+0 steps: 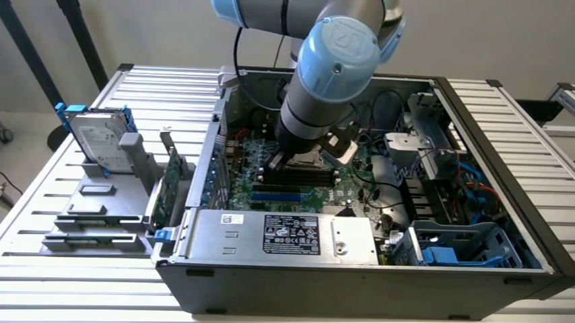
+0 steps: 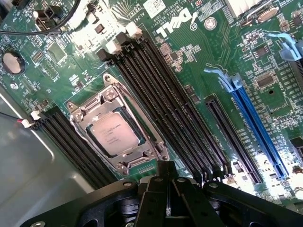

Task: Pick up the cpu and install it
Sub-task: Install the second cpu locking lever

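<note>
The arm reaches down into the open computer case [image 1: 503, 222], its gripper [image 2: 168, 198] hanging over the green motherboard [image 2: 189, 52] with the jaws drawn together and nothing between them. The cpu [image 2: 115, 134] sits flat in its socket, framed by the silver metal bracket [image 2: 158, 150], just beside the black memory slots [image 2: 165, 109]. White "DELL" lettering [image 2: 176, 24] is printed on the board. A long blue slot [image 2: 255, 123] runs nearby. In the exterior view, the silver power supply box [image 1: 279, 237] carries a black label, its writing unreadable.
</note>
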Robot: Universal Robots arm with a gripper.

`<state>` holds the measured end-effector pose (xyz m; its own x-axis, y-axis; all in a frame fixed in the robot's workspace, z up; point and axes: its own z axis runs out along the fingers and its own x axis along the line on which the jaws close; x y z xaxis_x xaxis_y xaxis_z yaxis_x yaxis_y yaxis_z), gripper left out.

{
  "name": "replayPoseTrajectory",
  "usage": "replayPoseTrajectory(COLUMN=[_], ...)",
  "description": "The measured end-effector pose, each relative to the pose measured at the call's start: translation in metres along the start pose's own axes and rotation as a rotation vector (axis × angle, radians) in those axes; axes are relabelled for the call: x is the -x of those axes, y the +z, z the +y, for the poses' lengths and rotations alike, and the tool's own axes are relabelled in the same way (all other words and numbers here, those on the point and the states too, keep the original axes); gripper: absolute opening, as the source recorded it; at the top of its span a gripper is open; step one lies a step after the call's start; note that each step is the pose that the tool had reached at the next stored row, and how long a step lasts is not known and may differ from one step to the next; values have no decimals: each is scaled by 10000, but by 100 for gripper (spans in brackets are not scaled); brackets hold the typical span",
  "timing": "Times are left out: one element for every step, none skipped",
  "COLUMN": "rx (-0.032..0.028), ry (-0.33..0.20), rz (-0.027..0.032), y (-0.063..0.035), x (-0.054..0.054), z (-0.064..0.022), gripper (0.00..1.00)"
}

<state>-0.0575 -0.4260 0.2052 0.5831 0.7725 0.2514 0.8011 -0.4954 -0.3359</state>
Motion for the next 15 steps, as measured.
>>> replayPoseTrajectory(rx=[5,9,13,16,18,20,22,23,24,28,35,41,47,52,57], ry=[-2,-3,-4,-6,-8,-8,-9,-10,-12,-14,-17,-19,-23,-25,-27], rz=[1,2,3,5,7,8,10,10,11,13,18,21,26,28,31], y=[9,18,27,37,47,55,63,71,78,86,94,100,106,111,116], x=[1,2,3,4,5,6,7,9,10,12,14,15,17,19,22], z=[0,0,-2,-4,-6,-9,-10,-10,-8,-6,-4,-2,-1,0,0], gripper=[11,11,11,11,11,11,11,11,11,11,11,11,11,11,11])
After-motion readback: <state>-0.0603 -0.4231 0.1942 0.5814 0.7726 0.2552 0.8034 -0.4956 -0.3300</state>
